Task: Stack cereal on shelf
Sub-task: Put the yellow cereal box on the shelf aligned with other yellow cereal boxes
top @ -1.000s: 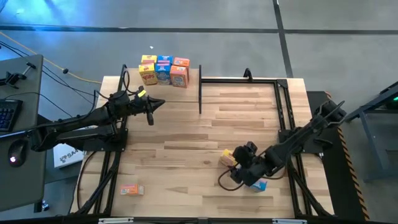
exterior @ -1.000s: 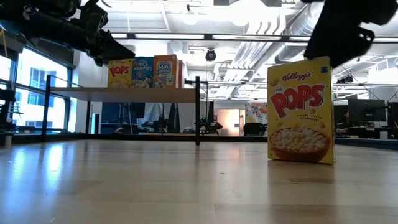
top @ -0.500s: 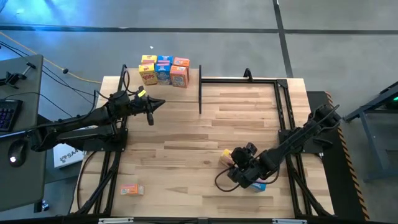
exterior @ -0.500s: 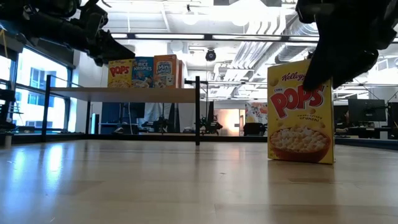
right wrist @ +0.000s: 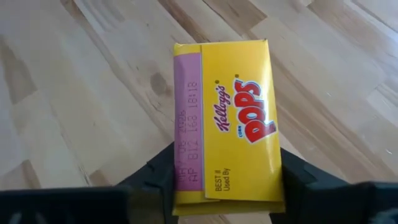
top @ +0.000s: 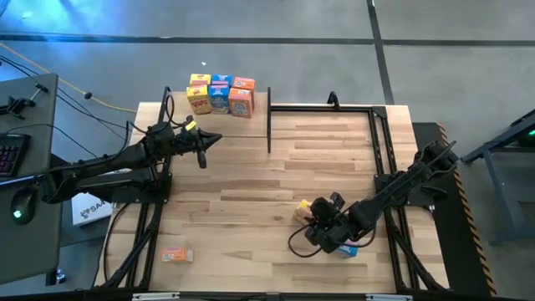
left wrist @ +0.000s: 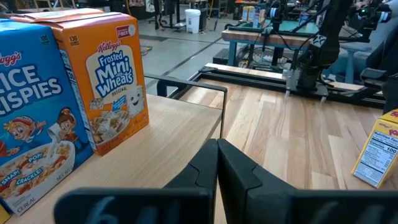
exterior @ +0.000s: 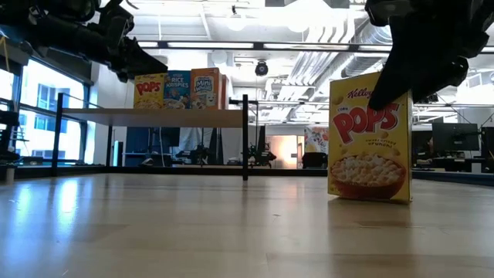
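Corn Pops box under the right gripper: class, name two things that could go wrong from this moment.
1. The right gripper is around only the top of the Corn Pops box, which already leans; it may tip or slip when lifted.
2. A blue box lies beside that arm, so a swing could knock it.

Cereal boxes on shelf (top: 220,94): six
Cereal boxes on table (top: 251,184): three
Shelf: one
Arms: two

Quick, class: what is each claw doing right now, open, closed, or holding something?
Left claw: closed, empty, near the shelf.
Right claw: part open, around the yellow Corn Pops box.
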You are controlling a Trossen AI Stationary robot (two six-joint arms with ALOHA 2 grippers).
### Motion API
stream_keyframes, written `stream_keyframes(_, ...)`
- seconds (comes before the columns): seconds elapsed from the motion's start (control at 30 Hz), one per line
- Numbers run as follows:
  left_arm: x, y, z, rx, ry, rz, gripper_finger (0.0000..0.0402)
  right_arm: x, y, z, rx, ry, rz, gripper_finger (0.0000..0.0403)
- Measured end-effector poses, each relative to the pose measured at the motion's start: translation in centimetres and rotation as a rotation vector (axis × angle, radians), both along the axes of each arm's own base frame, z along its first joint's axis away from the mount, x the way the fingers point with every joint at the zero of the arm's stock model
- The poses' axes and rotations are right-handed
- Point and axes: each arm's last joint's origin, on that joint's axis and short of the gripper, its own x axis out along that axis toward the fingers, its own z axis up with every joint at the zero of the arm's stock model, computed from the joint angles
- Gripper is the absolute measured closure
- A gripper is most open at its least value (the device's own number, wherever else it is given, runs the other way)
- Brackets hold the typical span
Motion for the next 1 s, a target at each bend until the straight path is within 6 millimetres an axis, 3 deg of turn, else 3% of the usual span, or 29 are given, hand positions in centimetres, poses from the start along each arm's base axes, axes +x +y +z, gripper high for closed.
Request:
stream_keyframes(0.13, 0.0, 0.0, 0.0, 0.000, 0.000, 0.000, 0.0401, 0.7, 0.0, 1.1, -0.007, -0.016, 0.023, 0.0241)
stream_keyframes(0.27, 0.0, 0.0, 0.0, 0.001, -0.001, 0.000, 0.0401, 2.7, -0.9, 3.3, -0.066, -0.036, 0.096, 0.0242)
stream_keyframes(0.57, 0.0, -0.1, -0.1, -0.025, 0.004, -0.018, 0.0401, 10.0, -7.6, 8.5, -0.173, -0.161, 0.401, 0.0247)
stream_keyframes(0.77, 0.0, -0.1, -0.1, -0.018, 0.008, -0.020, 0.0401, 15.6, -10.8, 8.4, -0.233, -0.145, 0.582, 0.0246)
stream_keyframes(1.0, -0.1, -0.1, -0.1, -0.002, 0.018, -0.010, 0.0401, 21.1, -13.4, 5.9, -0.255, -0.070, 0.743, 0.0246)
